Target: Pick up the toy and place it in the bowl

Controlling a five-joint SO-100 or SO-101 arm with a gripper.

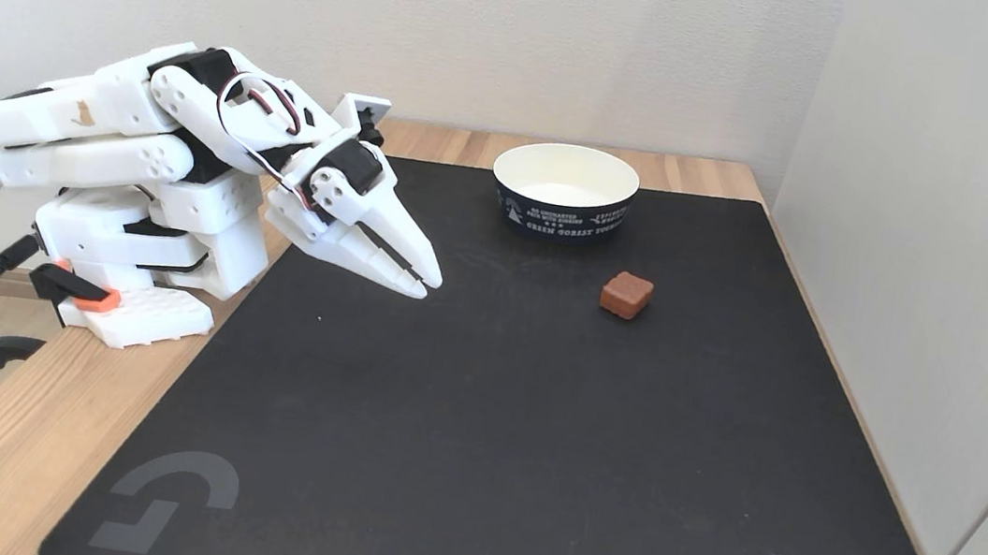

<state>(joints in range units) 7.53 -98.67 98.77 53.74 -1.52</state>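
One white arm sits folded at the left of the fixed view, its gripper (428, 288) pressed together, holding nothing, above the black mat (531, 433). Toy (626, 295) lies on the mat right of centre, just below the bowl (564, 191), apart from it.
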